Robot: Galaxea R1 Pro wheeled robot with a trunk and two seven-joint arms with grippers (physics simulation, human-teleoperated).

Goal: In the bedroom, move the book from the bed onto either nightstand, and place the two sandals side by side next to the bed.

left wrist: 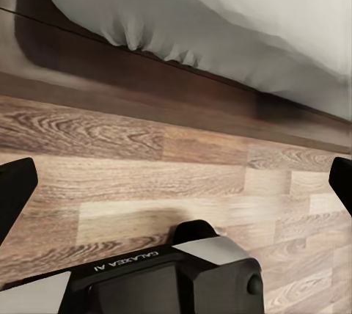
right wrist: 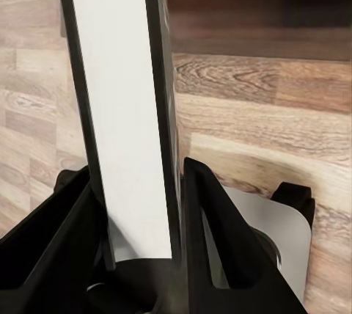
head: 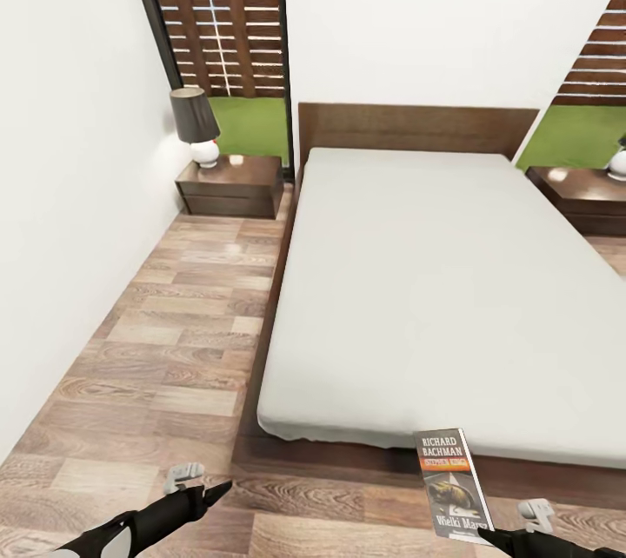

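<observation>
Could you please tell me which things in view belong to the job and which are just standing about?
Job: book, held in the right tool; bed; left nightstand; right nightstand.
Standing about: lamp on the left nightstand; slatted window.

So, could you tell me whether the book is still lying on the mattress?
No: in the head view the book stands upright in the right gripper, off the bed, over the wood floor.

Bright, even, flat render light. Soft shadow under the mattress [left wrist: 220, 20] edge ahead of the left gripper [left wrist: 176, 182]. Glossy glare on nightstand [head: 233, 180] top. Wide-angle stretch at head-view edges. Wrist views slightly soft, possibly upscaled.
</observation>
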